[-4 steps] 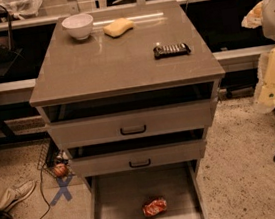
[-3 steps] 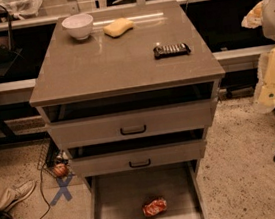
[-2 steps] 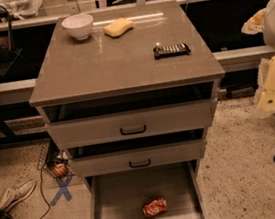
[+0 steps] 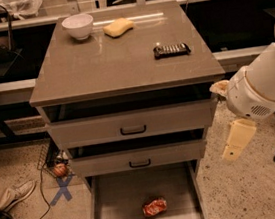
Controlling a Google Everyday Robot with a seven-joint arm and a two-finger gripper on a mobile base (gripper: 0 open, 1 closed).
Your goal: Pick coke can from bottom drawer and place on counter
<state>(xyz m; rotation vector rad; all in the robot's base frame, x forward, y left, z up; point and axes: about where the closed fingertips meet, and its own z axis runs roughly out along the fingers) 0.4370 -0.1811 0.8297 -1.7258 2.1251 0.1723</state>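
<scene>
The coke can (image 4: 154, 207) lies on its side, dented, on the floor of the open bottom drawer (image 4: 114, 200), near the front and slightly right of centre. The counter (image 4: 120, 53) is the grey-brown top of the cabinet above it. My arm comes in from the right. My gripper (image 4: 237, 141) hangs to the right of the cabinet, level with the middle drawer, above and to the right of the can and not touching anything. It holds nothing that I can see.
On the counter stand a white bowl (image 4: 78, 26), a yellow sponge (image 4: 118, 27) and a dark flat object (image 4: 171, 50). Two upper drawers (image 4: 132, 125) are slightly open. An orange ball (image 4: 60, 170), a cable and a person's shoe (image 4: 12, 193) lie on the floor to the left.
My arm has swung left and down, closer to the cabinet's right side. The can and the drawers have not moved.
</scene>
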